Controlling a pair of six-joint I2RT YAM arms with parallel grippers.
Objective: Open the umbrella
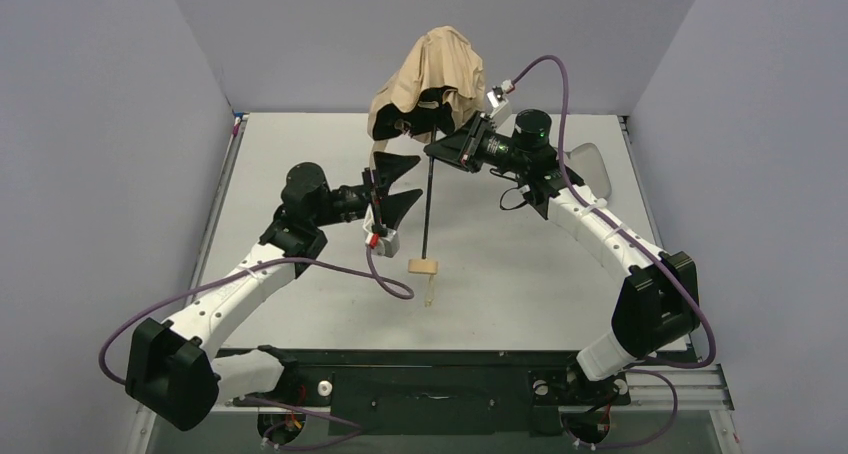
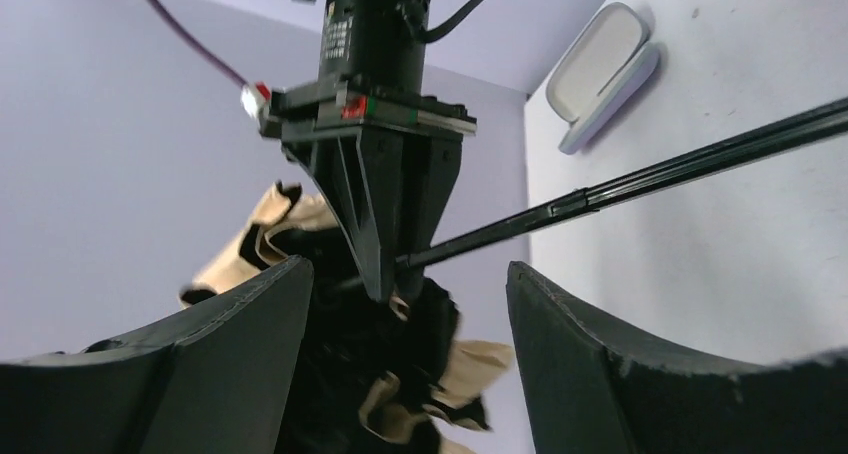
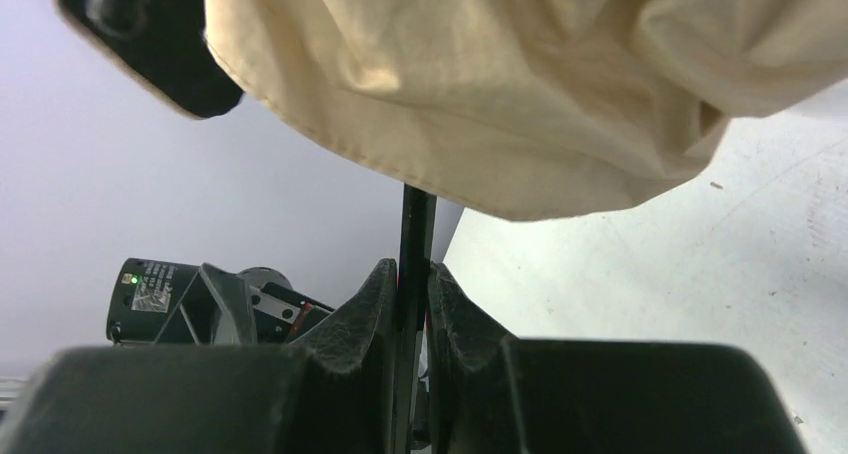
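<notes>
Table (image 1: pixel 300 164): flat matte white top, faint specks. Plain pale lavender walls (image 1: pixel 100 124) on 3 sides.

Umbrella (image 1: pixel 432 74): stands roughly upright mid-table, toward the back. Canopy is soft tan fabric, crumpled, hanging in loose folds round the top, not spread. Black lining shows at the hems.

Case (image 1: pixel 592 166): smooth pale lavender oblong w/ rounded ends. Sits far right on the table, partly behind R arm (image 1: pixel 600 234), well apart from the umbrella.

R gripper (image 1: pixel 433 155): hard black tapered fingers, clamped tight on the shaft just under the canopy. In the wrist view the fabric drapes right above the fingertips.

L gripper (image 1: pixel 420 178): same black wedge fingers, spread wide, holding nothing. Sits just left of the shaft and below R gripper, tips pointing at the shaft. Can't tell if a tip touches it.

Shaft (image 1: pixel 427 214): thin, straight, glossy black, w/ a step partway where sections telescope.

Handle (image 1: pixel 423 266): small tan block at the low end, down by the table, below L gripper.

Cord loop (image 1: pixel 430 294): thin, tan, trails from the handle toward the near edge.
</notes>
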